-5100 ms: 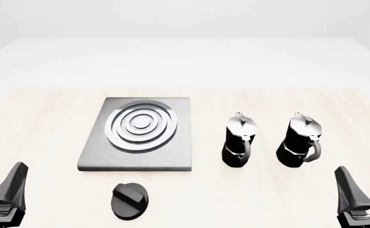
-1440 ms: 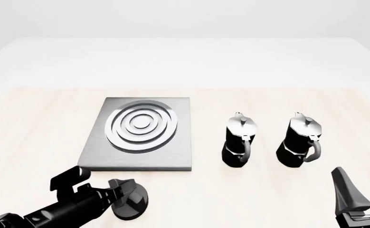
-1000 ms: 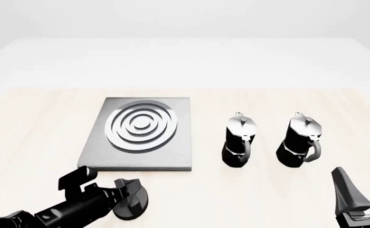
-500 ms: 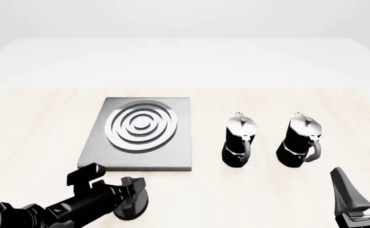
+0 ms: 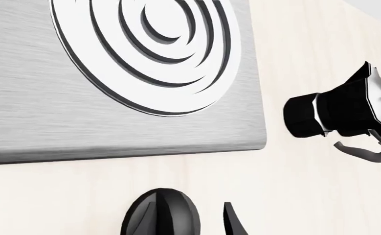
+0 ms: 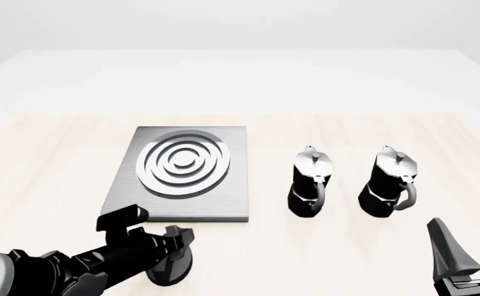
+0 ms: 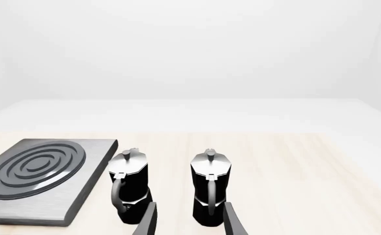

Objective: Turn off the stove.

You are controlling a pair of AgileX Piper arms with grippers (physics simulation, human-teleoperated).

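Observation:
The stove's grey plate (image 6: pixel 223 200) with silver burner rings (image 6: pixel 183 163) lies left of centre on the table. It also shows in the left wrist view (image 5: pixel 59 122) and the right wrist view (image 7: pixel 79 191). Its round black knob (image 6: pixel 174 271) sits on the table just in front of the plate, partly hidden by my left gripper (image 6: pixel 172 243). In the left wrist view the knob (image 5: pixel 170 220) lies at the gripper (image 5: pixel 190 223), with one finger (image 5: pixel 233 224) beside it; the jaws stand apart. My right gripper (image 6: pixel 466 225) is open and empty at the near right, also in its own wrist view (image 7: pixel 190 208).
Two black-and-silver moka pots (image 6: pixel 310 185) (image 6: pixel 390 183) stand upright side by side right of the stove, ahead of the right gripper (image 7: pixel 128 188) (image 7: pixel 210 188). One pot shows in the left wrist view (image 5: pixel 337 110). Light wooden table, white beyond its far edge.

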